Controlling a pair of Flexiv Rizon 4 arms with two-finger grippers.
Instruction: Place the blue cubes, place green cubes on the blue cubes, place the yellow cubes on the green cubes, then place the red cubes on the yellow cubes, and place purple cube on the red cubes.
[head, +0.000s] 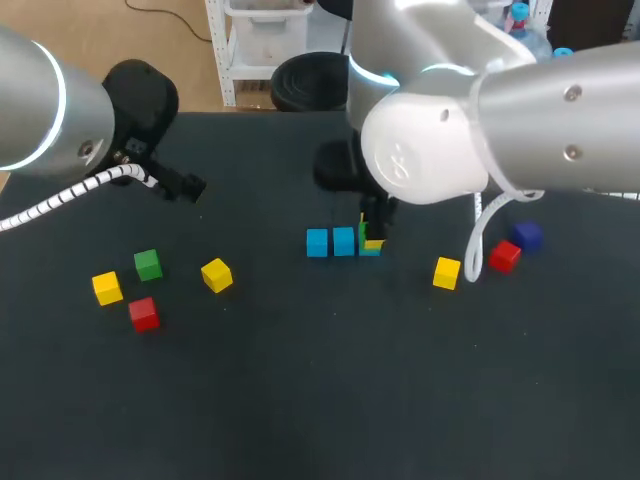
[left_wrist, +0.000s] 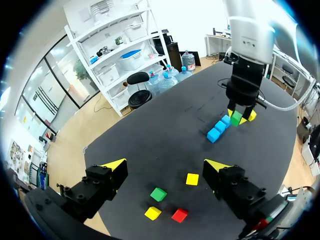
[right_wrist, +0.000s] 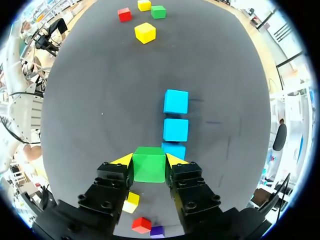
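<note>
Surface: a black table (head: 320, 410) with cubes spread across it. Item one is your right gripper (right_wrist: 149, 161), at the centre of the head view, its fingers clamped from both sides on a green cube (right_wrist: 149, 170). Just under and ahead of it runs a row of three blue cubes (right_wrist: 175, 129). The held cube hangs over the end one nearest the fingers, and I cannot tell whether they touch. Item two is your left gripper (left_wrist: 165, 167), in the upper left of the head view, fingers wide apart and holding nothing. At the left of the head view lies a loose group: second green cube (head: 148, 264), two yellow cubes (head: 216, 274), one red cube (head: 144, 313). Right of centre are a third yellow cube (head: 447, 272), a second red cube (head: 505, 256) and the purple cube (head: 527, 235). The step in hand, as I judge it, is the first piece of the green layer. Next, square it on the end blue cube, part the fingers and lift straight up.
</note>
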